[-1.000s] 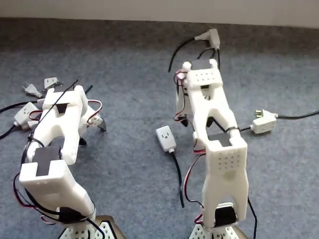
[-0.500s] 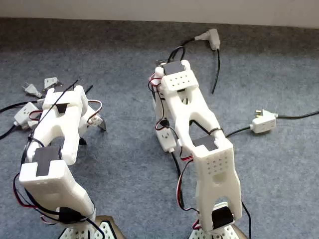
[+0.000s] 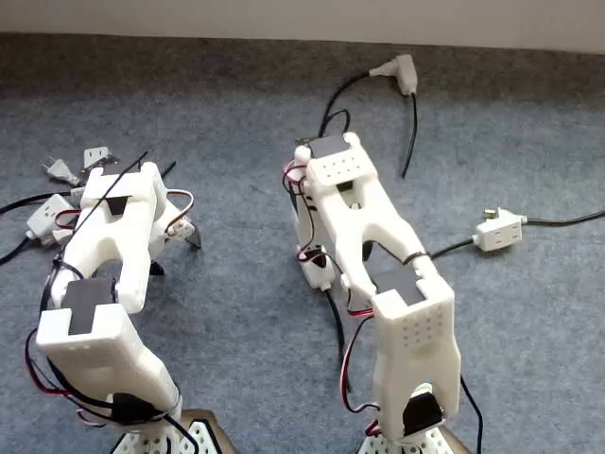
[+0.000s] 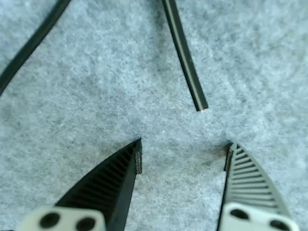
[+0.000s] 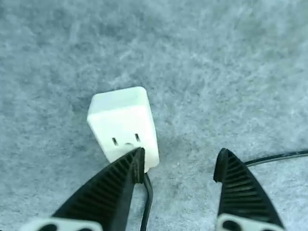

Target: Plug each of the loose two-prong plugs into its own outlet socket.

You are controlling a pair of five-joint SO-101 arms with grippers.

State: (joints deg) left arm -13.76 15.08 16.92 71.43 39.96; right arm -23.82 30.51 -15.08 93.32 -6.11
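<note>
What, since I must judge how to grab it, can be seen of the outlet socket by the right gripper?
The outlet socket is a white, plastic-looking block with rounded edges. It lies flat on the grey carpet, face up, with two empty slots and a round hole. A black cord leaves one end. The open right gripper hangs over that corded end; whether it touches the socket is unclear.
</note>
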